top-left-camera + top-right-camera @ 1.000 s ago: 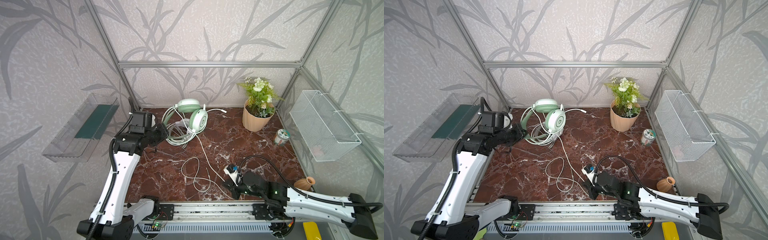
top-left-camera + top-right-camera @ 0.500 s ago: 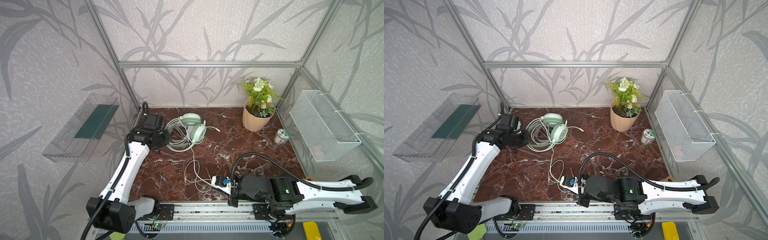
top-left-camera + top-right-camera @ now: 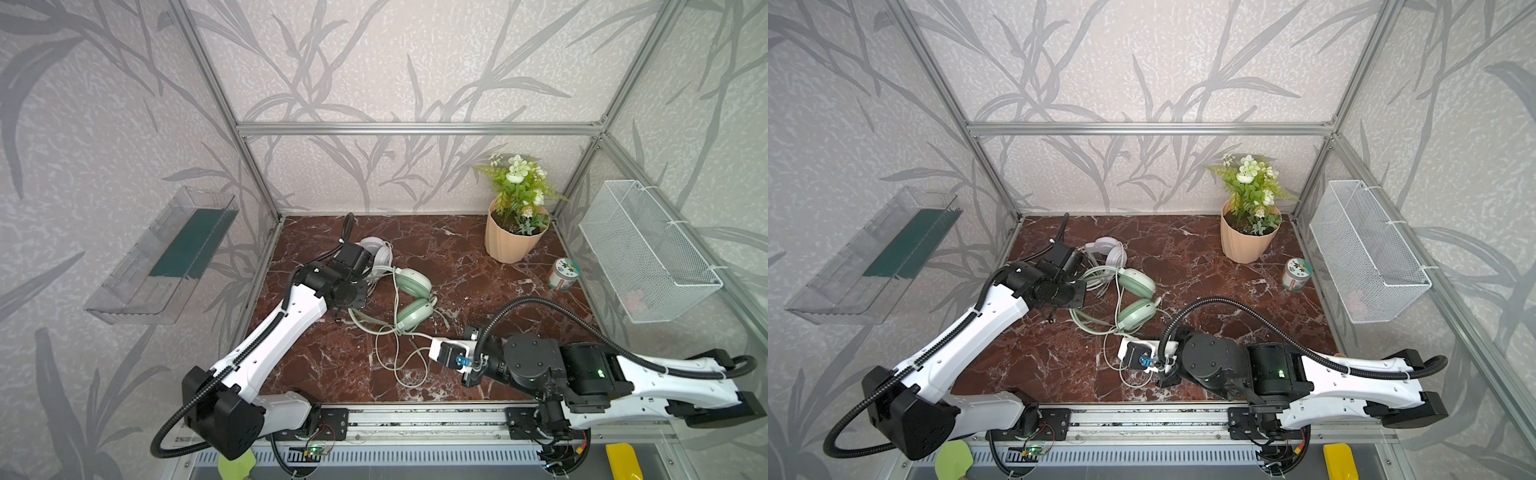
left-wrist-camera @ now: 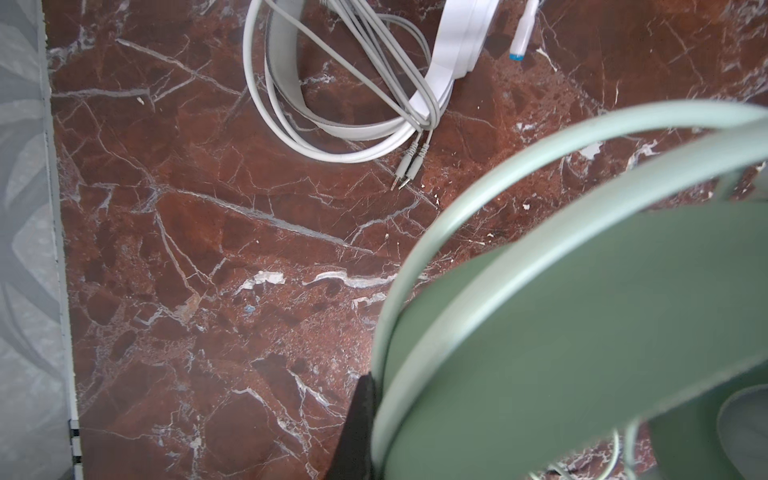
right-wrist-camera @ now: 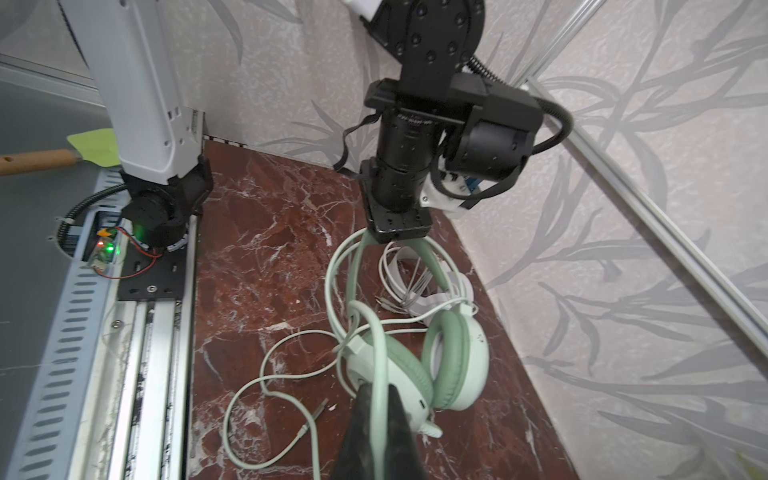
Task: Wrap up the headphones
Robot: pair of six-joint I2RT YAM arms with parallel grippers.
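Note:
The pale mint green headphones [image 3: 411,299] lie left of the floor's middle, ear cups toward the centre. My left gripper [image 5: 395,239] is shut on their double headband [image 4: 519,174], with one black finger [image 4: 358,419] showing beside it. Their thin mint cable [image 3: 395,361] loops loosely over the marble toward the front. My right gripper [image 5: 379,415] is shut on a stretch of this cable just in front of the near ear cup [image 5: 399,374]. The cable's plug [image 5: 316,409] lies free. The white headphones [image 3: 1104,249] rest behind, with their cable [image 4: 291,124] coiled round the headband.
A peach flower pot [image 3: 515,241] stands at the back right, with a small tin [image 3: 562,274] in front of it. A white wire basket [image 3: 648,253] hangs on the right wall and a clear shelf [image 3: 162,257] on the left. The arms' rail [image 3: 415,415] runs along the front edge.
My left gripper has carried the mint headphones forward and to the right, away from the back wall, uncovering the white headset. My right gripper has shifted left with the cable.

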